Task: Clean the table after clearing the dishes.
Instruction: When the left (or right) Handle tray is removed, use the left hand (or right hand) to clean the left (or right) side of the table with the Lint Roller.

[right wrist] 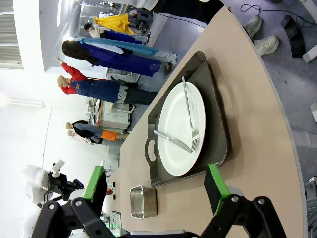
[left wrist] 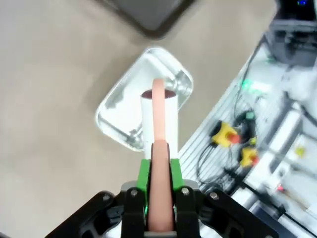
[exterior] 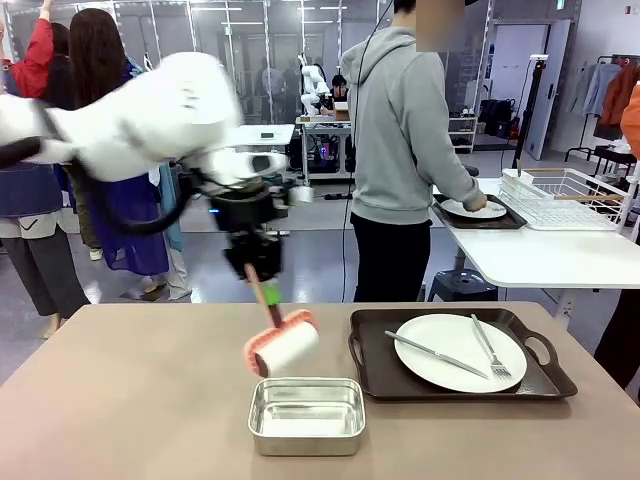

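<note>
The left hand (exterior: pixel 258 272), clamped on the handle of the roller (exterior: pixel 283 346), hangs its head just above the tin (exterior: pixel 306 414), with bare desk (exterior: pixel 120 400) to its left and the dishes (exterior: pixel 455 355) to its right, nearer the wide-open right hand (right wrist: pixel 156 196).

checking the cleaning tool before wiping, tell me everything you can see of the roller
The roller is a white cylinder in a salmon-red frame with a straight handle. The left gripper is shut on the handle, green pads on both sides. It hangs tilted, roll end down, over the metal tin.
</note>
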`<state>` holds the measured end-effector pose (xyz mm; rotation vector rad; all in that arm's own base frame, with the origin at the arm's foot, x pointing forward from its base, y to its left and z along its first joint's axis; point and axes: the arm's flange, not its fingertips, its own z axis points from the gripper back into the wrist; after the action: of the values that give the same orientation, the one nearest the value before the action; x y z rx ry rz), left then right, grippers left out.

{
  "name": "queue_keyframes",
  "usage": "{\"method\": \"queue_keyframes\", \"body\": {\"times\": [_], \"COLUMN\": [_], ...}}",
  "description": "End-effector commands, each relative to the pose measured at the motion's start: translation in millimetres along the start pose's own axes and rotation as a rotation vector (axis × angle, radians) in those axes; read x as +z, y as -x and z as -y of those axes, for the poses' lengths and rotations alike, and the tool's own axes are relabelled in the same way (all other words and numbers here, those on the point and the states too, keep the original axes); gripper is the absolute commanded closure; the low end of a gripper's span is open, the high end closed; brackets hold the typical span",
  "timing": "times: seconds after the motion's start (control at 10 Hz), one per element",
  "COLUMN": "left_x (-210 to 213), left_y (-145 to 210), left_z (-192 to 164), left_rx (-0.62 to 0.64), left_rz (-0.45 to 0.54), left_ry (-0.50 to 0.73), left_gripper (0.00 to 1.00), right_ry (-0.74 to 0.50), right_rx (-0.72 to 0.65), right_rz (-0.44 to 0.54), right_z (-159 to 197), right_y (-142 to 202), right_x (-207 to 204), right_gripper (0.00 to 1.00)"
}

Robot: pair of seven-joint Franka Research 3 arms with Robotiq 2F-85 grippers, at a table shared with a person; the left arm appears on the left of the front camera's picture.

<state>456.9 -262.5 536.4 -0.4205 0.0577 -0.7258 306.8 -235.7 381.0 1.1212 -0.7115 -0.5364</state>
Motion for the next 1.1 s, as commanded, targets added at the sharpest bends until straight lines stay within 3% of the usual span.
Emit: {"method": "queue_keyframes", "body": {"times": [0.0, 0.2, 0.4, 0.5, 0.6, 1.0], "left_x": [-22.1, -33.1, -45.6, -48.6, -36.8, -36.8], "left_y": [74.7, 112.1, 127.6, 129.5, 137.4, 137.4], "left_z": [-49.9, -88.5, -123.7, -137.6, -134.0, -134.0], "left_rx": [0.346, 0.533, 0.633, 0.588, 0.625, 0.625], "left_rz": [0.269, 0.464, 0.55, 0.571, 0.463, 0.463], "left_ry": [0.021, 0.085, 0.119, 0.097, 0.124, 0.124], "left_gripper": [0.93, 0.93, 0.93, 0.93, 0.93, 0.93], "right_ry": [-0.012, -0.012, -0.012, -0.012, -0.012, -0.012], "right_rx": [-0.001, -0.001, -0.001, -0.001, -0.001, -0.001], "right_rz": [0.004, 0.004, 0.004, 0.004, 0.004, 0.004], "right_z": [-1.2, -1.2, -1.2, -1.2, -1.2, -1.2], "right_y": [1.7, 1.7, 1.7, 1.7, 1.7, 1.7], "right_x": [1.3, 1.3, 1.3, 1.3, 1.3, 1.3], "right_gripper": [0.0, 0.0, 0.0, 0.0, 0.0, 0.0]}}
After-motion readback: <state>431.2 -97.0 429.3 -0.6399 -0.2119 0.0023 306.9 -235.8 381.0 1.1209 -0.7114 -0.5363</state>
